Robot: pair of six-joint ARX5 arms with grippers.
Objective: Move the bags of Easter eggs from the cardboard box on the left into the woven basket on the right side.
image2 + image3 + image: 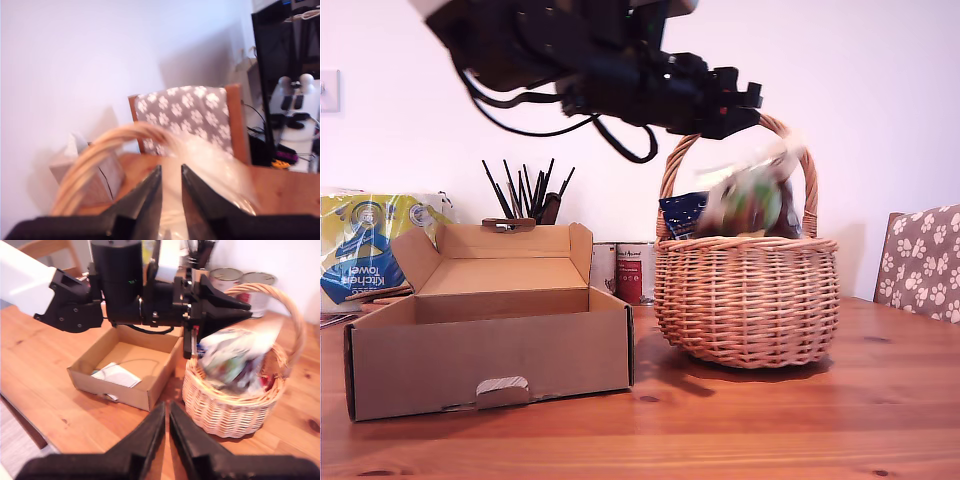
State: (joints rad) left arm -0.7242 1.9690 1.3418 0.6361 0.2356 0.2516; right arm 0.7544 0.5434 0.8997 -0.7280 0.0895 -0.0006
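First gripper (pixel 745 100) level above woven basket (pixel 747 300).

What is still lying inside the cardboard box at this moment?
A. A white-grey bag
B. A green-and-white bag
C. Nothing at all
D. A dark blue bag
A: the second wrist view shows a white-grey bag on the floor of the cardboard box, while the green-and-white bag is over the woven basket.

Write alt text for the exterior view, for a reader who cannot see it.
My first gripper hangs above a woven basket on a wooden table, a blurred green-and-white bag just below it, over the basket, beside a dark blue bag. Toward the exterior view's left sits an open cardboard box.
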